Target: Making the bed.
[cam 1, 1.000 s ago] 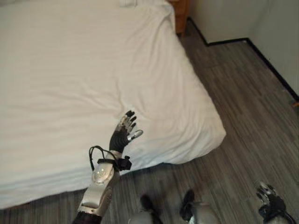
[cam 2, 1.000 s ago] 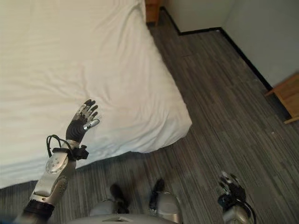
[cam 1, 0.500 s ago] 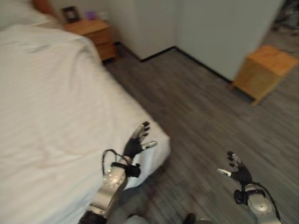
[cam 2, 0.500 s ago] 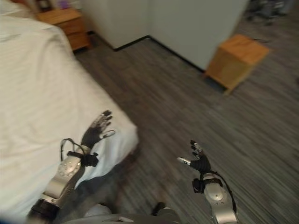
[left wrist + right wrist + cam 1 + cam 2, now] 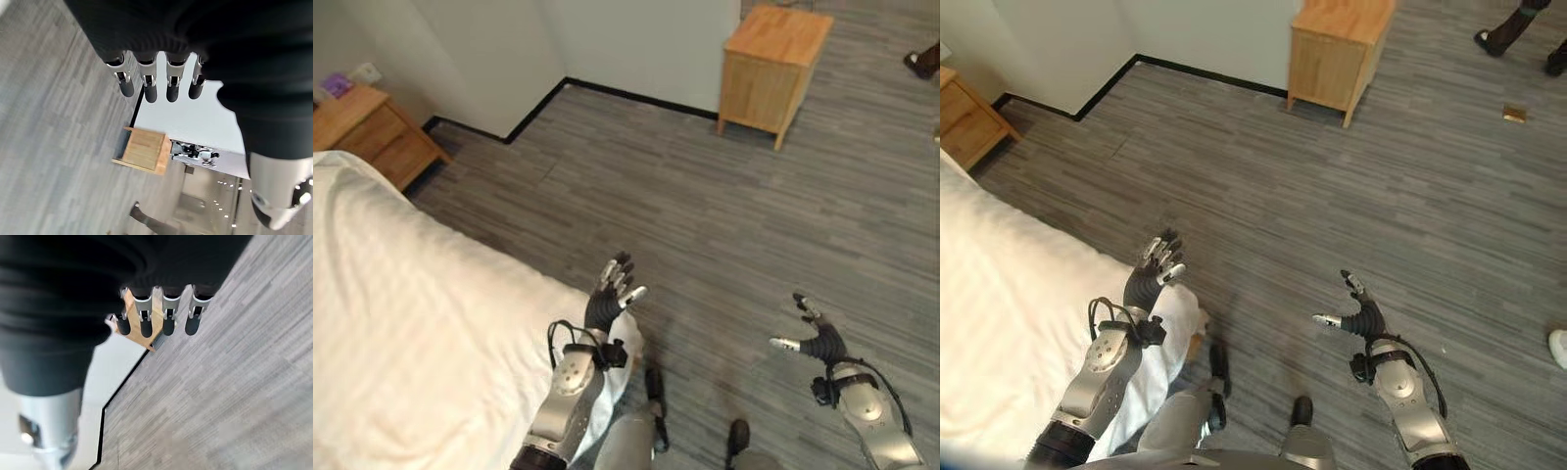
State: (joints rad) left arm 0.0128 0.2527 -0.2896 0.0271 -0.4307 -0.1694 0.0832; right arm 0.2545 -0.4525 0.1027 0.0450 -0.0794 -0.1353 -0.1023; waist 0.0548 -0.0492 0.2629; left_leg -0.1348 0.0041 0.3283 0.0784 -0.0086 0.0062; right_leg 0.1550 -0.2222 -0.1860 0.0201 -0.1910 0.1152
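Both hands, left hand (image 5: 610, 297) and right hand (image 5: 815, 339), are hovering wide and empty, risking the white duvet (image 5: 401, 343) going unsmoothed because neither is touching it.

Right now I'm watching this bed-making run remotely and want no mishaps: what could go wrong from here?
The left hand hovers open above the bed corner, holding no sheet, so a careless reach may miss the edge or drag the white sheet off. The right hand hangs open over bare floor, far from the bed. A person's shoes show near the wooden cabinet; a wide turn could bring the robot toward them.
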